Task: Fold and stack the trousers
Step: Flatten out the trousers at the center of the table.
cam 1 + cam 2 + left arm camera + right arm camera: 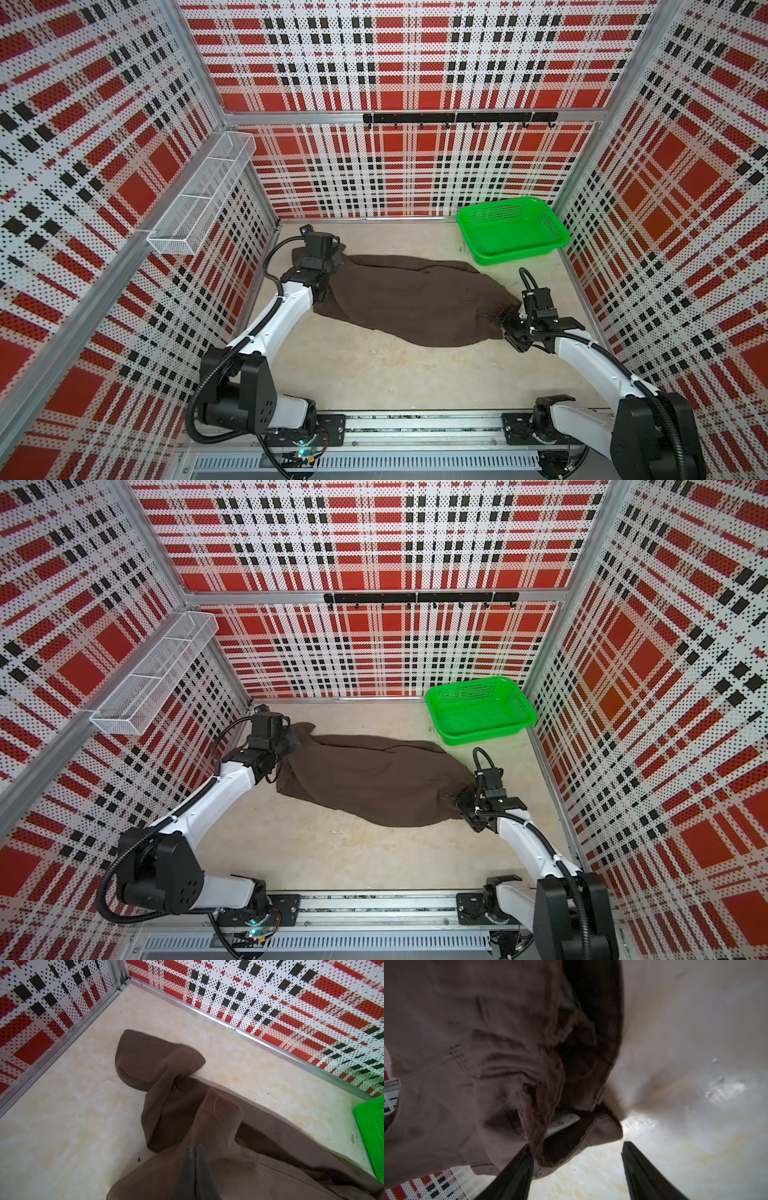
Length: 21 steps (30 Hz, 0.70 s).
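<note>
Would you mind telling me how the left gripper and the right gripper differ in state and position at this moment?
The left gripper is shut, pinching a fold of the trousers; the right gripper stands open, holding nothing. The left gripper is at the cuff end, by the far left corner; the right gripper is at the waistband end, nearer the front. Both sit at the trousers' edges.

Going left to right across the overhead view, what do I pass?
In a top view: wire shelf → left tool, shut on the cloth's left end → trousers → right tool, open. The green basket overlaps the right tool sideways, so it is left out.
</note>
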Motion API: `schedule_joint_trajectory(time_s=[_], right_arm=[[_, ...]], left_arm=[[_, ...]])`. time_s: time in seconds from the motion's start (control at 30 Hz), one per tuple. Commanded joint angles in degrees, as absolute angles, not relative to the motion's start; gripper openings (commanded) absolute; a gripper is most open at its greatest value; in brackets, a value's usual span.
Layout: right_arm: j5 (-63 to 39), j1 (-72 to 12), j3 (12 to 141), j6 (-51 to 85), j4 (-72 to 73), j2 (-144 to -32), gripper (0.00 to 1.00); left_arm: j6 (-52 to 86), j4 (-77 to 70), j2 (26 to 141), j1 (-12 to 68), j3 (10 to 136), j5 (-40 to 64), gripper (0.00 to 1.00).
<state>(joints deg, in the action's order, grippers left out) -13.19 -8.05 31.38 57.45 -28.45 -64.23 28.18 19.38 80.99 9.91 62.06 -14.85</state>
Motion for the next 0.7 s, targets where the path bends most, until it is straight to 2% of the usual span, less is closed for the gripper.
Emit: schedule_joint_trajectory(time_s=[0.0, 0.2, 0.27, 0.53, 0.67], right_arm=[[-12.7, -10.37, 29.89, 62.71, -25.37, -63.69, 0.7], [-11.43, -11.86, 27.83, 64.35, -24.44, -62.48, 0.75], [-11.02, -11.86, 27.29, 64.17, -23.72, -63.34, 0.73], [-8.29, -11.86, 26.01, 64.98, -17.36, -70.01, 0.57], [-6.89, -11.87, 26.84, 65.17, -16.02, -71.49, 0.42]], left_arm=[[27.25, 18.67, 81.43, 9.17, 64.86, -14.77, 0.0], [26.94, 18.72, 82.0, 7.92, 65.0, -14.09, 0.0], [26.83, 18.63, 82.17, 7.91, 64.88, -13.94, 0.0], [26.72, 18.15, 82.81, 7.61, 64.31, -13.72, 0.03], [26.54, 17.85, 83.13, 6.86, 63.72, -13.31, 0.05]])
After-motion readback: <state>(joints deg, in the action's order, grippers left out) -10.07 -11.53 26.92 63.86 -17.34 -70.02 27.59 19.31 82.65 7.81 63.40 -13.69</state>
